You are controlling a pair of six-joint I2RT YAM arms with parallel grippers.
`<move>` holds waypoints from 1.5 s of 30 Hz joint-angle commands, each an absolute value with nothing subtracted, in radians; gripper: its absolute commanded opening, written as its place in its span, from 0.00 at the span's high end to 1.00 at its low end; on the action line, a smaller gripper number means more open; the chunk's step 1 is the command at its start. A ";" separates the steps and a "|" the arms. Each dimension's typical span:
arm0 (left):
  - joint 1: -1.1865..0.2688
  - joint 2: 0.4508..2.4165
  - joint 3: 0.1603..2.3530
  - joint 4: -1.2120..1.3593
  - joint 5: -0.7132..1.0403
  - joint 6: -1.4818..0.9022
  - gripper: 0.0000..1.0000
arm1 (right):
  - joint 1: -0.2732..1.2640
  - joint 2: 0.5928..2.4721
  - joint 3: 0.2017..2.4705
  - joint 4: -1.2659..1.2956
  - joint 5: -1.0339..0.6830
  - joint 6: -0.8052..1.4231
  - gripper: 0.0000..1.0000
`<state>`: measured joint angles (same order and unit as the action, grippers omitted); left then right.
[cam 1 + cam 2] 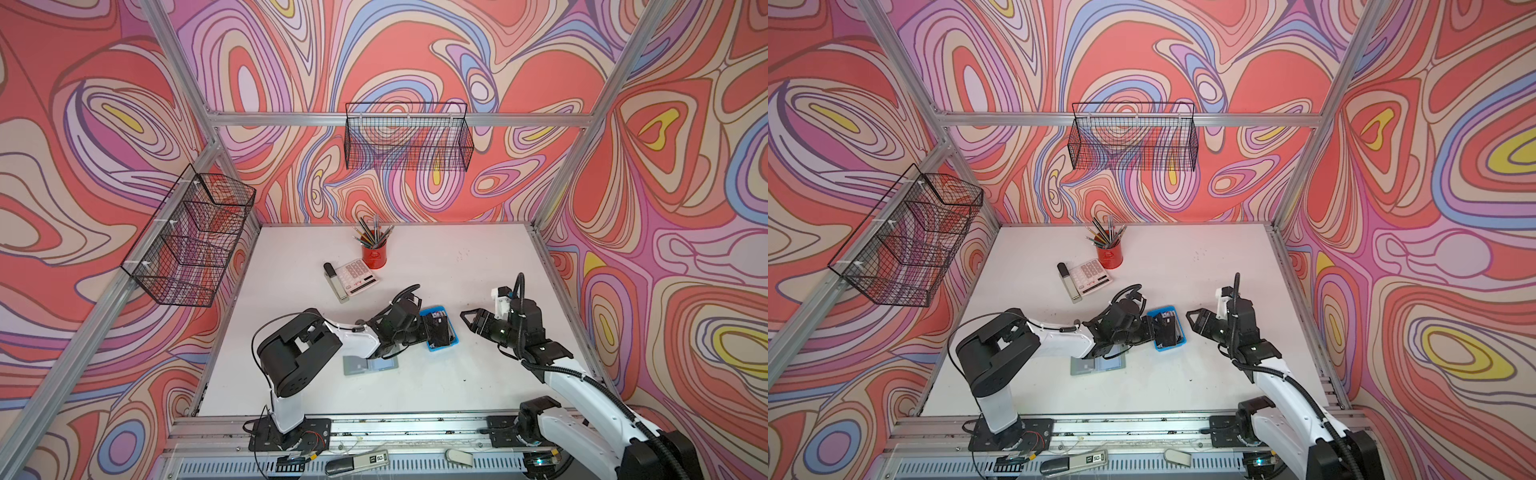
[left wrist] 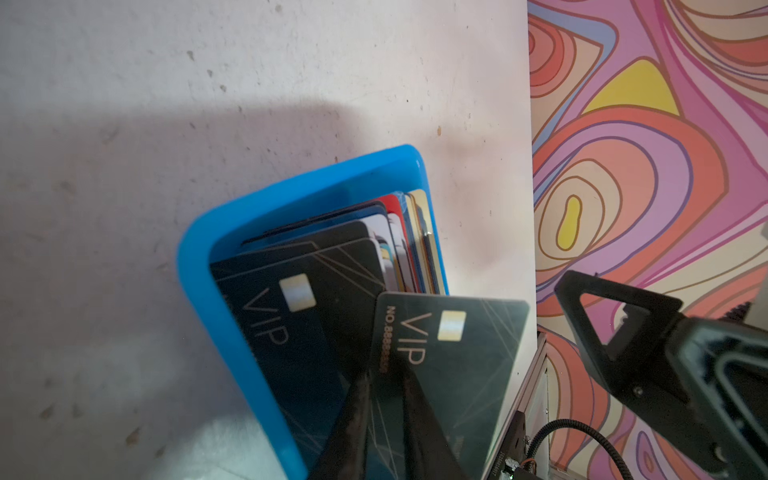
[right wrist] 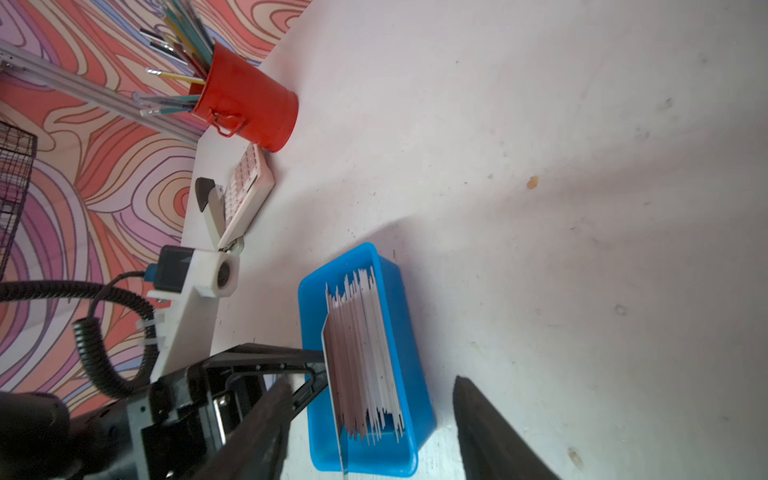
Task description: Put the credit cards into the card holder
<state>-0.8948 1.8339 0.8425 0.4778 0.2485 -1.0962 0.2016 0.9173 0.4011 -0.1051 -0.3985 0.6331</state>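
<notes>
A: Where do things stand?

B: The left fingers (image 2: 353,419) are pinched nearly closed on 1 dark VIP card (image 2: 457,353), which is tilted just above the blue tray (image 2: 199,266). The other credit cards (image 3: 365,353) stand packed on edge inside it. The right fingers (image 3: 490,432) hang well apart just beside the tray, holding nothing.

A: And the card holder (image 1: 355,366)?

B: It lies open on the tabletop (image 1: 415,257) near the tray, partly under the left arm (image 1: 353,336).

A: Risks?

B: The grip looks narrow. The slick card could pivot or slip, or drag its neighbour out.
</notes>
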 commanded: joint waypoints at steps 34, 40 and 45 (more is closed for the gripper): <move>-0.888 1.885 0.874 0.506 0.265 -1.120 0.83 | 0.330 1.146 0.390 0.091 -0.491 0.623 0.89; -0.888 1.865 0.871 0.492 0.267 -1.108 0.81 | 0.331 1.155 0.405 0.080 -0.487 0.623 1.00; -0.897 1.667 0.839 0.301 0.150 -1.010 0.70 | 0.332 1.079 0.461 -0.034 -0.436 0.606 1.00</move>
